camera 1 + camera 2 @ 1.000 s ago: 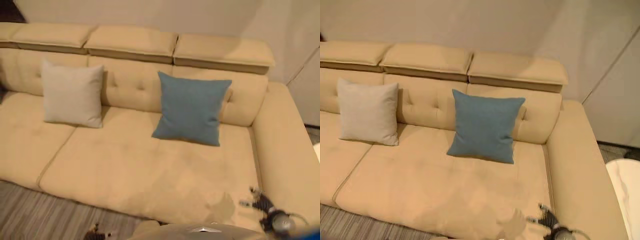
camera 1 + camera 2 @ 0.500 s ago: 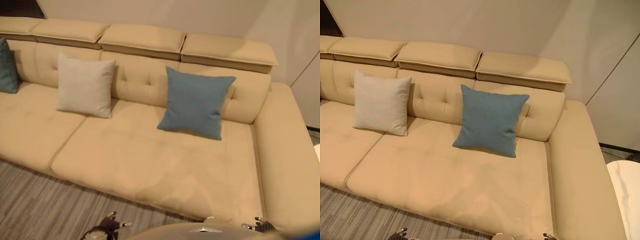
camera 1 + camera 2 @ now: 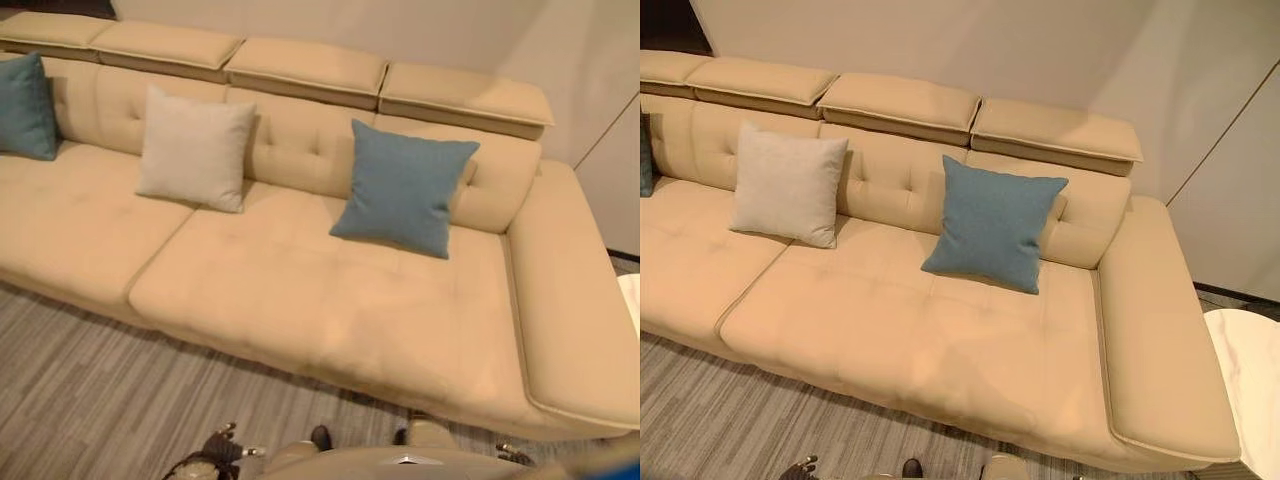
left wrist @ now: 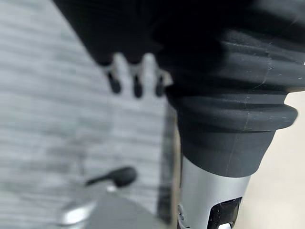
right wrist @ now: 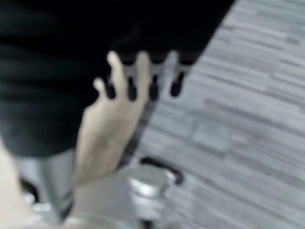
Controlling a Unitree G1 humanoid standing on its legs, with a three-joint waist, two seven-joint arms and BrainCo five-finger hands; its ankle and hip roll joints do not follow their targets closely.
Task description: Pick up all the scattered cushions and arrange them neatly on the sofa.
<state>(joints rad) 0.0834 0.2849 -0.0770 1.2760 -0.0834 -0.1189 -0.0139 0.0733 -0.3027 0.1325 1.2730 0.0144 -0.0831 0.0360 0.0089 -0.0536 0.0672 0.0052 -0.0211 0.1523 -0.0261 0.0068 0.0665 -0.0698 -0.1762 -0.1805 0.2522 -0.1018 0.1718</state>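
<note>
Both hands hang low and empty: the left hand shows straight, relaxed fingers over the striped floor, and the right hand likewise dangles with loose fingers, holding nothing. Beyond them the beige sofa carries three cushions leaning on its backrest: a blue cushion toward the right, a cream cushion left of it, and a second blue cushion at the far left. I see none on the floor. I'd say the sensible move is checking the floor around the sofa for strays.
</note>
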